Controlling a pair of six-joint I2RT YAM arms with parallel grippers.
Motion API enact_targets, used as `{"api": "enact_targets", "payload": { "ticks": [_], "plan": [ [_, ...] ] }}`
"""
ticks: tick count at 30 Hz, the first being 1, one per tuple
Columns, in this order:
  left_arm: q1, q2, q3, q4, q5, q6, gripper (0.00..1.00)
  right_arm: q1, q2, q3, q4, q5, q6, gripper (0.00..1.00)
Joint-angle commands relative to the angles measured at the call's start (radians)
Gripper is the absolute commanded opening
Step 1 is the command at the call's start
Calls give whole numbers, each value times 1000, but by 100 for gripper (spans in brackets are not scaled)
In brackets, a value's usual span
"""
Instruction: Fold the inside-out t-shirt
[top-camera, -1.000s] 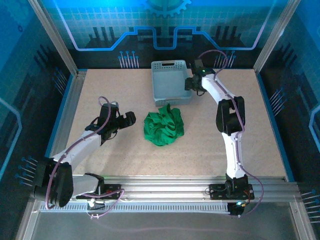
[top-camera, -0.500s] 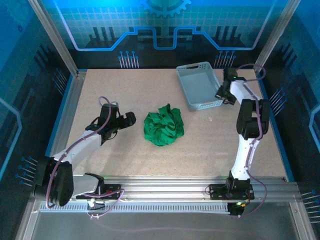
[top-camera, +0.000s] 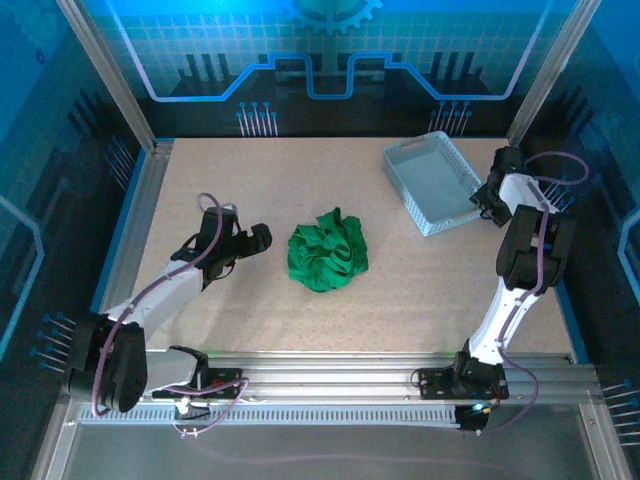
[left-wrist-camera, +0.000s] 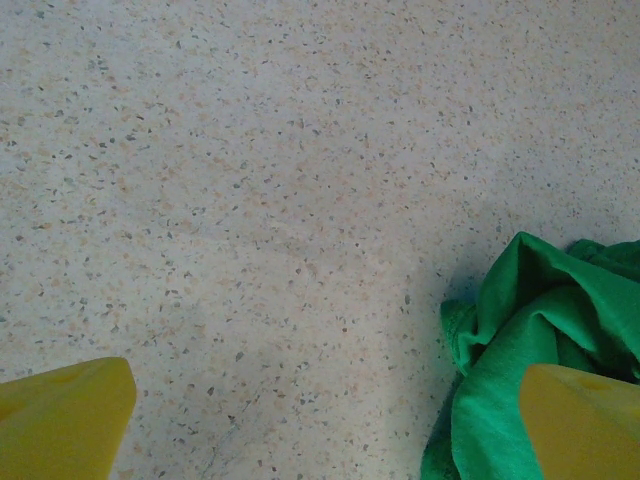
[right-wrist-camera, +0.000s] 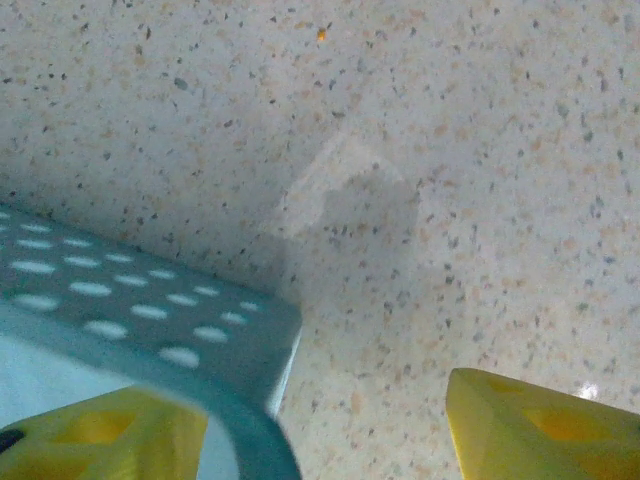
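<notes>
Well, starting nearest my bases at the bottom of the overhead view, my left gripper (top-camera: 258, 238) hovers over the bare table (top-camera: 250, 180) left of centre. Its fingers are spread as wide as they go and hold nothing. Just to its right, the inside-out t-shirt (top-camera: 327, 252) lies at the middle of the frame as a crumpled green heap, touched by neither gripper. I can pick out no sleeve, collar or tag in the bunching. Farther off, in the upper right, my right gripper (top-camera: 488, 196) sits at the right-hand wall of the mesh basket (top-camera: 405, 193). Its fingers are well apart with that wall between them and one finger clear of it, so I judge the wall straddled rather than clamped. By my reckoning the folding has not begun: the shirt has yet to be spread flat, and every fold is left to do.
</notes>
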Motion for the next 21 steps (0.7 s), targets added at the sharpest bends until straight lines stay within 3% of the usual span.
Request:
{"api": "enact_targets", "payload": {
  "ticks": [1, 6, 10, 15, 21],
  "plan": [
    [6, 4, 21, -1, 3, -1, 99, 36, -83, -13, 45, -1, 29, 75],
    [5, 11, 21, 5, 13, -7, 99, 113, -204, -36, 35, 99, -29, 91],
    [5, 15, 19, 7, 15, -9, 99, 201, -286, -38, 44, 152, -123, 95],
    [6, 16, 19, 9, 15, -8, 99, 352, -288, -25, 149, -129, -318, 95],
    [5, 9, 19, 5, 13, -5, 99, 526, -143, 92, 129, -260, -379, 93]
  ]
}}
